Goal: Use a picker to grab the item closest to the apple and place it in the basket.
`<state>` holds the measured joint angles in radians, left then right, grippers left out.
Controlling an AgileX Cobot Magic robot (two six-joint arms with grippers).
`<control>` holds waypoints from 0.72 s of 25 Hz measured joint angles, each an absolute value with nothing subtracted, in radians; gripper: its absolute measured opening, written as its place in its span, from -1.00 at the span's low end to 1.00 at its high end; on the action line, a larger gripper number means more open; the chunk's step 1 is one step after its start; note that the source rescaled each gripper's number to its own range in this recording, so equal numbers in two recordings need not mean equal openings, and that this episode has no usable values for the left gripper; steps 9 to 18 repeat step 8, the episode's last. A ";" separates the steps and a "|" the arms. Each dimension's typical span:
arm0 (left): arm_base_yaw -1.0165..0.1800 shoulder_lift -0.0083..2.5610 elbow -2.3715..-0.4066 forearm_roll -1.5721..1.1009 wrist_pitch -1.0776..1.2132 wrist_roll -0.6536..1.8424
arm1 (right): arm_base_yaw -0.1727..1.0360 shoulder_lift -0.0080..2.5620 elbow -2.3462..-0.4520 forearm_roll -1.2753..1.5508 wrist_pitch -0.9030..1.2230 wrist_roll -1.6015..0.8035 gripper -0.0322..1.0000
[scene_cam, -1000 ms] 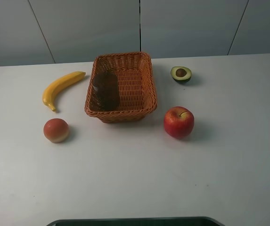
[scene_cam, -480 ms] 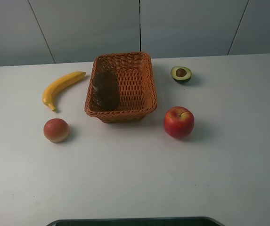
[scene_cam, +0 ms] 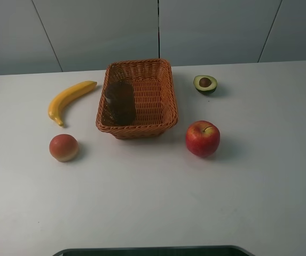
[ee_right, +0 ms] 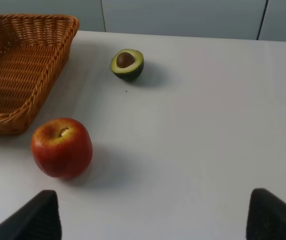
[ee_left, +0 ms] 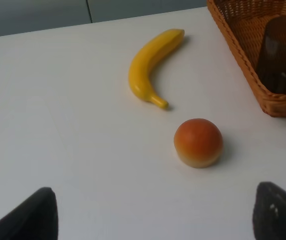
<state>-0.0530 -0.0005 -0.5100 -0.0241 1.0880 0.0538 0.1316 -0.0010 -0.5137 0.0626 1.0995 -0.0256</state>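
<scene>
White table (scene_cam: pixel 142 202) holds apple (scene_cam: pixel 202 138), avocado (scene_cam: pixel 205 84), basket (scene_cam: pixel 164 72); both end effectors spread apart.

I count one apple (scene_cam: pixel 202 138), one avocado half (scene_cam: pixel 205 84), one banana (scene_cam: pixel 69 99), and one round orange-red fruit (scene_cam: pixel 63 147) on the table. There is one wicker basket (scene_cam: pixel 163 101), and inside it I see one dark cup-like object (scene_cam: pixel 120 102).

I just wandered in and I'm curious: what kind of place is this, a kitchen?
Probably a lab test bench, not a kitchen: a bare white table, plain grey wall panels, and fruit laid out around a wicker basket.
</scene>
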 joint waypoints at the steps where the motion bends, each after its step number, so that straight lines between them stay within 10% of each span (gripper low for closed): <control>1: -0.053 -0.001 -0.510 -0.024 1.088 0.054 | 0.132 -0.001 -0.514 0.063 1.099 -0.026 0.76; 18: -0.053 -0.001 -0.510 -0.024 1.088 0.054 | 0.081 -0.001 -0.514 0.065 1.099 -0.024 0.76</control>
